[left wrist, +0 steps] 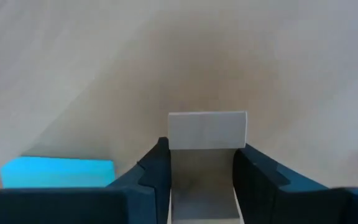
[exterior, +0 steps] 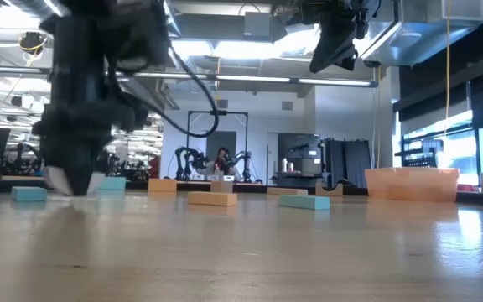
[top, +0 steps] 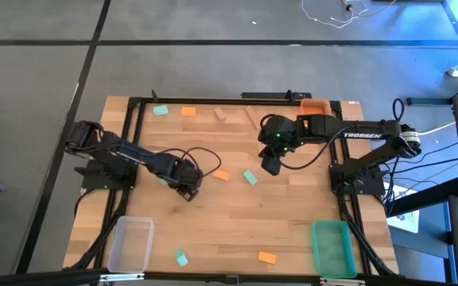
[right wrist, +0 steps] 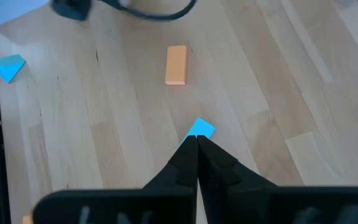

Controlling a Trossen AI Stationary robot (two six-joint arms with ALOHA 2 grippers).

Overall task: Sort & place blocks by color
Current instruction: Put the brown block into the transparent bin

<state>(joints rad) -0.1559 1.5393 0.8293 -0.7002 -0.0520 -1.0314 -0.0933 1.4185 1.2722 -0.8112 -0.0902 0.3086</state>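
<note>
Flanking one pale block point(left wrist: 207, 130), left fingers point(left wrist: 157, 168) half open; right fingers point(right wrist: 191, 155) shut, empty.

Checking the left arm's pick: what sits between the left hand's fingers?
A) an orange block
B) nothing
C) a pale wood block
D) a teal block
C: in the left wrist view a pale wood block lies between the left hand's fingers; a teal block lies off to the side.
</note>
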